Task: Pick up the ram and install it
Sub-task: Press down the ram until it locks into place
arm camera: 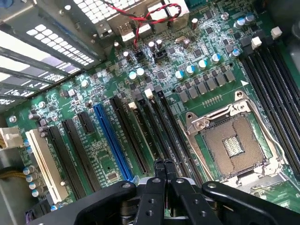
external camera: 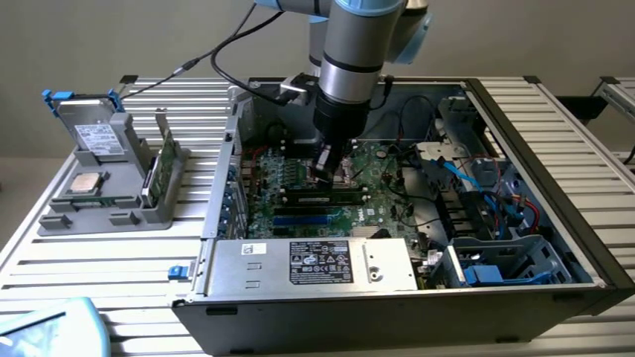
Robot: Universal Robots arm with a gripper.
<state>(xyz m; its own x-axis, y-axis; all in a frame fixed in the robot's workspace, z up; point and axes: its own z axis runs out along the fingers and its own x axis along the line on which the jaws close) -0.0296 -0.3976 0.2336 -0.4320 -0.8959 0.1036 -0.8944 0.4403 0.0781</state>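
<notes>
Fingers of the black two-fingered gripper (arm camera: 164, 171) were pressed together, empty, low over the green motherboard (arm camera: 140, 93) at centre frame, probably because the long dark ram stick (external camera: 323, 198) was already seated in its slot just below.

Closed black gripper (arm camera: 164, 165) fingers hang above a green motherboard (arm camera: 197, 61), tips pressed together over a row of long black memory slots (arm camera: 154, 129). Beside those slots sits an open CPU socket (arm camera: 232, 143) framed in metal. A blue expansion slot (arm camera: 111, 140) and a white slot (arm camera: 47, 164) lie further along, with red-and-black wires (arm camera: 154, 16) near the case wall.
</notes>
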